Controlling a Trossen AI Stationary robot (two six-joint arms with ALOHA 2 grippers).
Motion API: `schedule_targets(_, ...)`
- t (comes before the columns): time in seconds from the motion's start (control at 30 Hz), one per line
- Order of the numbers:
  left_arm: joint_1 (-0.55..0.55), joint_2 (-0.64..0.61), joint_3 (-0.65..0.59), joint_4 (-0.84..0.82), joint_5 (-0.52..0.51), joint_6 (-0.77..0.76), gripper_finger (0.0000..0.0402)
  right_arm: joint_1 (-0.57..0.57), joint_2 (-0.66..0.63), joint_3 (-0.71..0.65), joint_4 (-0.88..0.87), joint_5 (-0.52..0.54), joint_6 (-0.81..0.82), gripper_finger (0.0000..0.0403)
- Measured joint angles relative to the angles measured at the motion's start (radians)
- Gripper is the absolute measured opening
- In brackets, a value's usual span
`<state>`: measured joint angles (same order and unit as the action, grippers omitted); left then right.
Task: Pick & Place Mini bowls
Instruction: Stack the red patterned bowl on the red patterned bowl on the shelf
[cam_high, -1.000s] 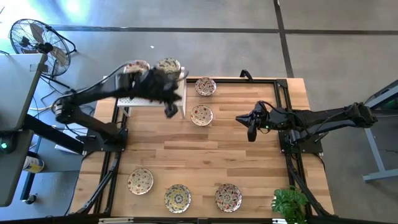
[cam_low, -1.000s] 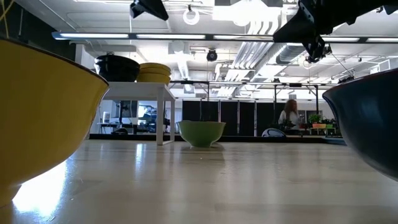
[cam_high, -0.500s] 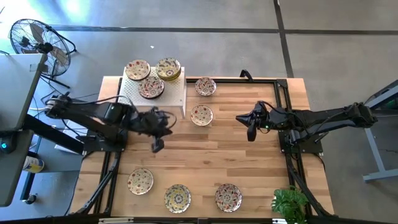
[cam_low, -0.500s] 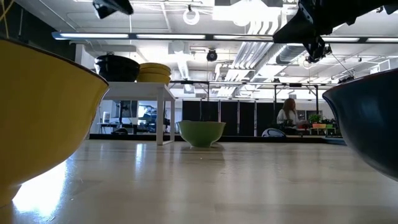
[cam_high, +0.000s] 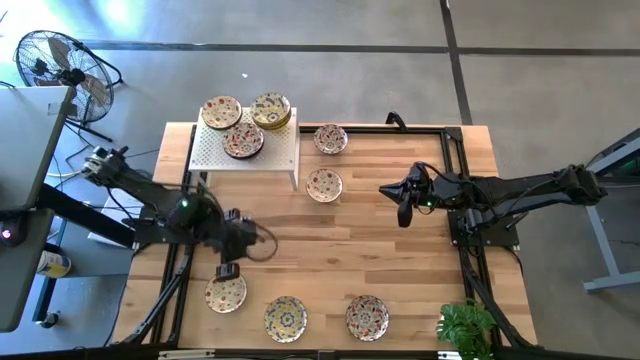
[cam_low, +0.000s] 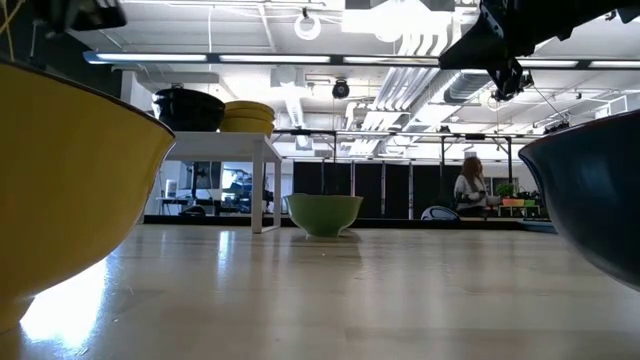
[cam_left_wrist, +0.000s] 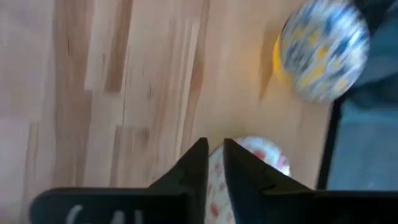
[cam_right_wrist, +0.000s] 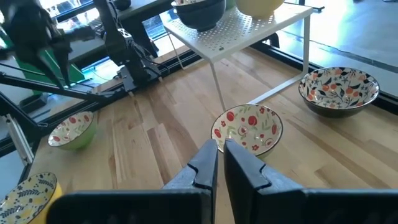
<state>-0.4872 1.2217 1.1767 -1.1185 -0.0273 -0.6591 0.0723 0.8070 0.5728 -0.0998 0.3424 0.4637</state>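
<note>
My left gripper (cam_high: 226, 271), its jaws almost closed and holding nothing, hung directly above the mini bowl (cam_high: 226, 292) at the lower left of the high view, far nearer than my closed, empty right gripper (cam_high: 405, 216).

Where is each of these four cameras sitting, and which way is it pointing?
High view: above the table, looking straight down; both arms show, left gripper over a near-edge bowl.
Low view: at tabletop height, looking level into the room; an arm overhead.
Left wrist view: on the left arm, looking past its fingers at that bowl.
Right wrist view: on the right arm, fingers toward the red-flowered bowl.
Shared: the white rack appears in the high, low and right wrist views.
</note>
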Motion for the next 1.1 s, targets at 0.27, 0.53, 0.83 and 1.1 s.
schedule_targets(0.27,-0.089,0.134,-0.001,-0.055,0.027,-0.026,0.0117,0.000,0.000,0.000,0.000,0.004,-0.019,0.0016)
schedule_targets(0.53,-0.090,0.151,-0.174,0.083,0.131,-0.016,0.0123,0.000,0.000,0.000,0.000,-0.006,-0.019,0.0016)
schedule_targets(0.83,-0.090,0.151,-0.302,0.233,0.186,0.045,0.0123,0.000,0.000,0.000,0.001,-0.012,0.003,0.0016)
schedule_targets(1.1,-0.089,0.150,-0.394,0.303,0.230,0.035,0.0111,0.000,0.000,0.000,0.001,-0.009,0.003,0.0016)
